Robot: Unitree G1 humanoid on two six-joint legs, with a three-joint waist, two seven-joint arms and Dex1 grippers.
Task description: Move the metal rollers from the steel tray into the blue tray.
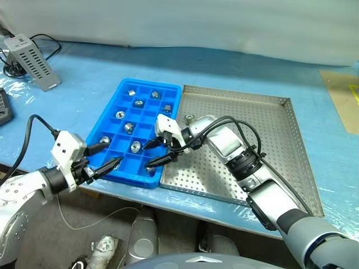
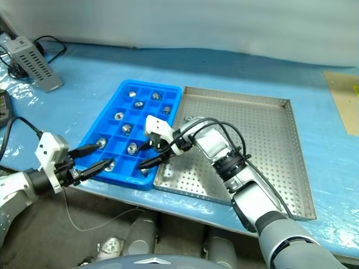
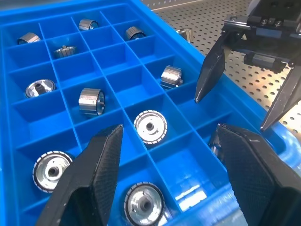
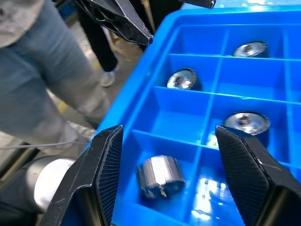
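Observation:
The blue tray [image 1: 106, 126] lies left of the steel tray [image 1: 269, 140], their sides touching. Several metal rollers sit in its compartments, such as one [image 1: 135, 146] near the front. A single roller [image 1: 189, 118] rests in the steel tray's far left corner. My right gripper [image 1: 151, 155] hangs open over the blue tray's near right corner. In the right wrist view a roller [image 4: 160, 176] lies on its side in the compartment below the fingers, free of them. My left gripper [image 1: 110, 155] stands open at the tray's near left edge, with nothing between its fingers [image 3: 99, 160].
A grey power box [image 1: 31, 60] with black cables sits at the far left of the blue-covered table. A brown sheet [image 1: 342, 95] lies at the far right. A person's legs [image 4: 42, 94] stand beyond the table's front edge, close to the blue tray.

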